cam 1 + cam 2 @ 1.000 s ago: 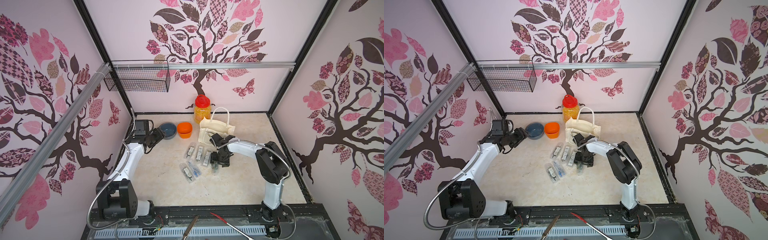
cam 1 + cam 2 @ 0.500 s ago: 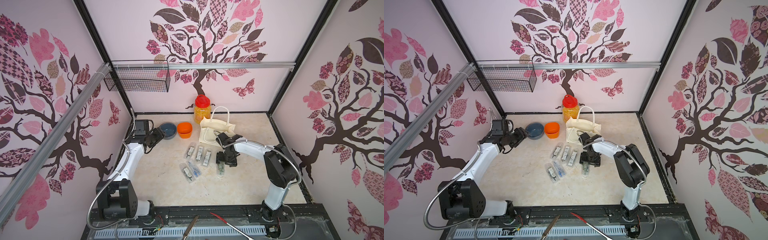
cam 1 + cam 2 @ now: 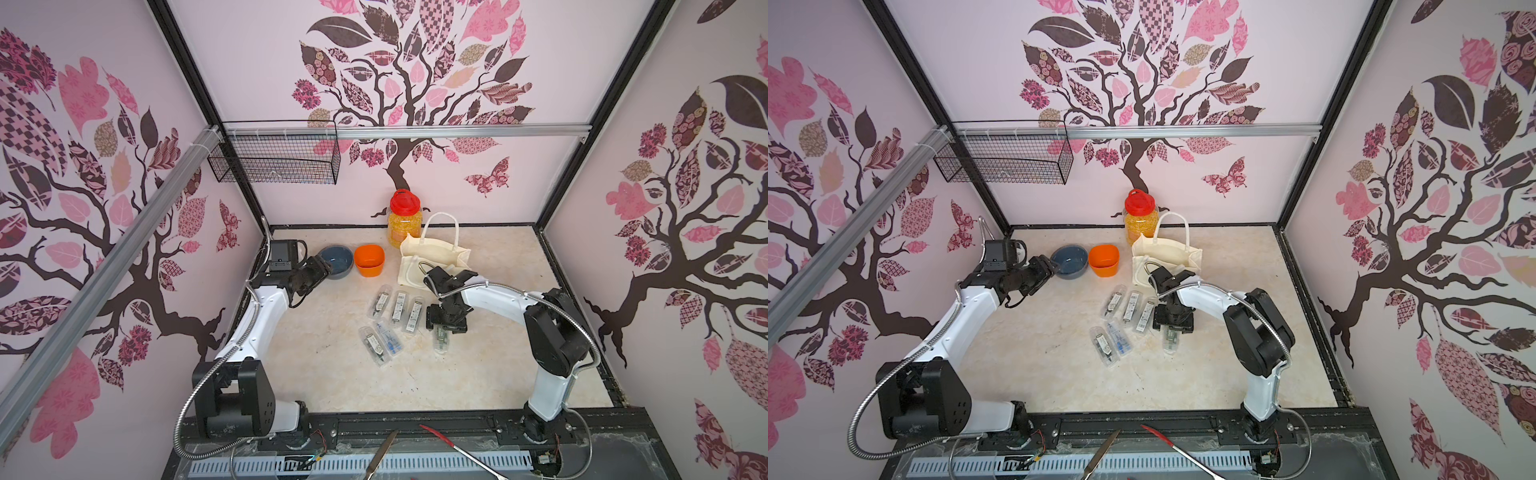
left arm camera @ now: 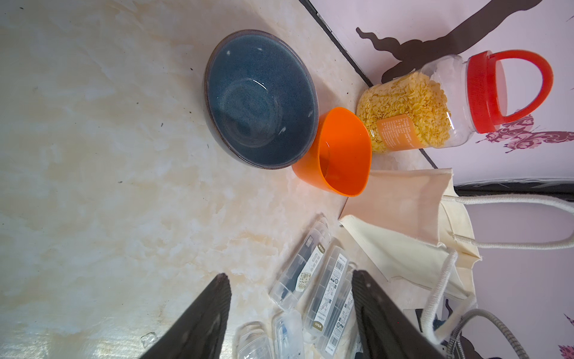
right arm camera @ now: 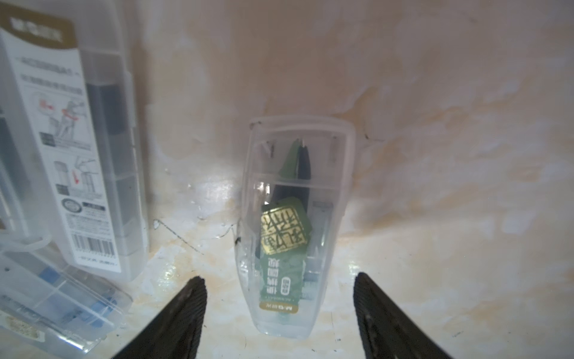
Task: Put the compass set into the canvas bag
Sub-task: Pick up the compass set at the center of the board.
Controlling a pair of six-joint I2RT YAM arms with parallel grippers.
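While the clear plastic compass-set case with a green label (image 5: 292, 230) lies flat on the marbled desk (image 5: 435, 155) near the cream canvas bag (image 3: 440, 254), the right claw (image 5: 279, 278) straddles it, jaws apart, gripping nothing; the left claw (image 4: 290, 275) hangs open and empty by the blue bowl (image 4: 261, 99).

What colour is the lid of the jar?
The lid is red, clearest in the left wrist view.

The compass set (image 5: 295, 174) has a green label (image 5: 281, 279) reading "M&G" upside down; other print is unreadable.
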